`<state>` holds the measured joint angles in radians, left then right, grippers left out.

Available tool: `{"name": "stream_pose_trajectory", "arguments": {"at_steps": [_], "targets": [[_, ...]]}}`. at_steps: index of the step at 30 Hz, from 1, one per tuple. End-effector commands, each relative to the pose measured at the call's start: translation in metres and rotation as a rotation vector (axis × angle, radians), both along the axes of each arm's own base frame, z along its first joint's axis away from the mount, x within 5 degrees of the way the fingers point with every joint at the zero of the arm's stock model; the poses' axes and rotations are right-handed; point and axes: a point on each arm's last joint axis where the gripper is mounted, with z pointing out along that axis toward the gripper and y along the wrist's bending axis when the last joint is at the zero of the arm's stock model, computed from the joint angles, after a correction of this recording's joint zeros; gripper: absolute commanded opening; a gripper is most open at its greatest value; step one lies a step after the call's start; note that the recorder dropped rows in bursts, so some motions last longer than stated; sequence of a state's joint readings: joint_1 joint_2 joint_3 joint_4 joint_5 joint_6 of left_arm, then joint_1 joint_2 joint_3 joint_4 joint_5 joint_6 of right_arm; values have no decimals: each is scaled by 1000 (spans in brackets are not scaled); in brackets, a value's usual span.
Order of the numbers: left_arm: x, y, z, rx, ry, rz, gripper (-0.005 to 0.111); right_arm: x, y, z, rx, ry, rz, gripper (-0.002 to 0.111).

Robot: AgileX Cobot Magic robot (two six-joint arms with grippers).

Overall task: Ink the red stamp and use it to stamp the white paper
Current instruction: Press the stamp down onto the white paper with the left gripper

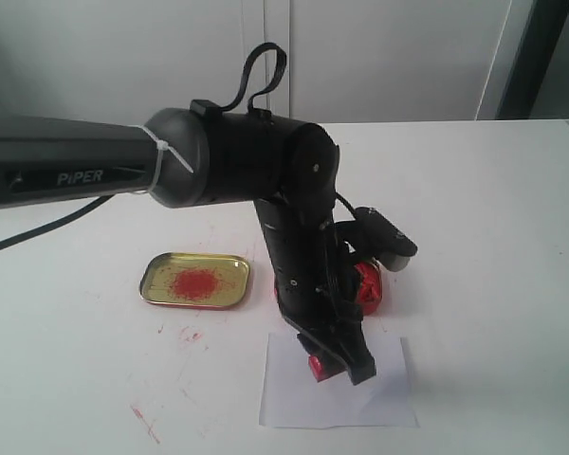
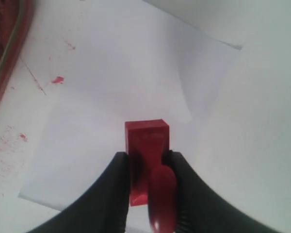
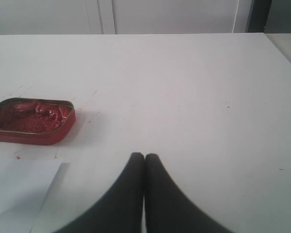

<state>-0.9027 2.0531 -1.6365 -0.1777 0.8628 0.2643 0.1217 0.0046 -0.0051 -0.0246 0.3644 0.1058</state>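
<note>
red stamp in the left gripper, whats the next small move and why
Probably lower the left gripper straight down to press the red stamp onto the white paper: the stamp is held base-first over the sheet, whose visible part shows no imprint.

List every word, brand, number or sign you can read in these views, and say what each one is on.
"PiPER": white lettering on the side of the left arm, in the exterior view.
Nothing else can be read. The red stamp is too blurred to show any characters. The white paper, gold lid and ink tin show no print, only red smears.
</note>
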Motion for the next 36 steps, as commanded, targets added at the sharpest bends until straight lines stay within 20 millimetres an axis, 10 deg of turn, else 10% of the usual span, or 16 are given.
{"name": "stream_pose_trajectory", "arguments": {"at_steps": [1,14,27,36], "targets": [[1,3,-4,15,51,3,0,0,0,0,3,-14,-4,0],[5,0,-9,-8,25,4,0,0,0,0,3,-14,-4,0],[5,-2,-82,152,157,-6,0,0,0,0,3,-14,-4,0],[4,-1,-88,173,178,-10,0,0,0,0,3,-14,-4,0]]}}
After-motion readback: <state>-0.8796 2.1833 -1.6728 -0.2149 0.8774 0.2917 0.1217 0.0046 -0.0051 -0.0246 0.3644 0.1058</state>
